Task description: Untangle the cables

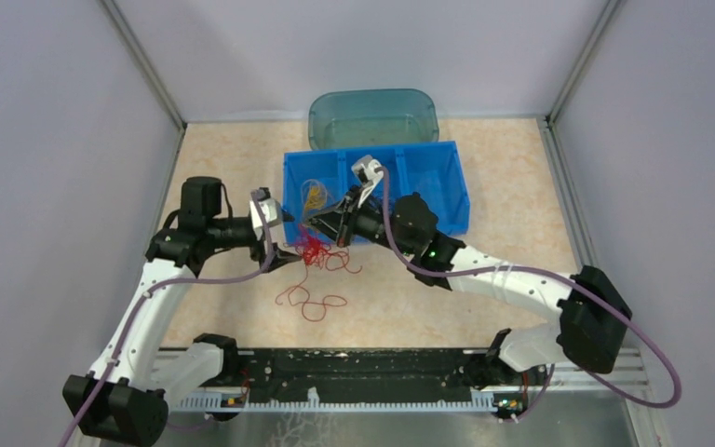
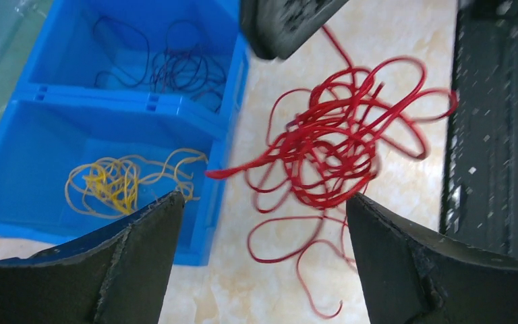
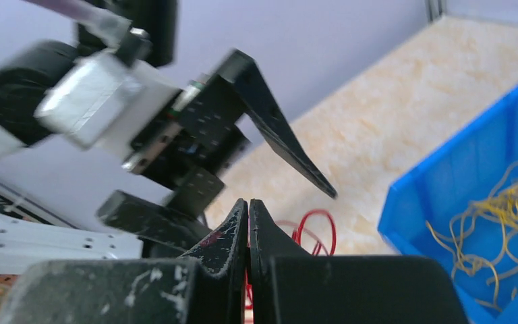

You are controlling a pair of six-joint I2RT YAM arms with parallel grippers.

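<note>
1. The right gripper (image 3: 248, 209) is clenching its jaws fully together. It seems to be pinching a strand of the red cable (image 2: 330, 152), since red is showing in the seam between its fingers.
2. The left gripper (image 2: 263, 199) is holding its jaws wide apart, released and gripping nothing.
3. The red cable is bunching in a loose clump straight ahead of the open left jaws, lying slightly toward their right-hand finger. The right jaws are meeting the clump from its far side.
4. The clump is showing no clear long axis. A few slack loops are trailing from it back under the left jaws onto the table (image 1: 484, 233).
5. The right jaws are already touching the cable and the left jaws are waiting just short of it. The next move probably calls for the left jaws to close on a separate strand.
6. The blue bin (image 2: 108, 96) is lying off the left jaws' left-hand finger. It is holding the yellow cable (image 2: 111, 183) in its nearer compartment and the dark cable (image 2: 175, 67) in the one beyond.
7. The teal tub (image 1: 372, 98) is sitting past the bin, well apart from both jaws, and is showing nothing inside.
</note>
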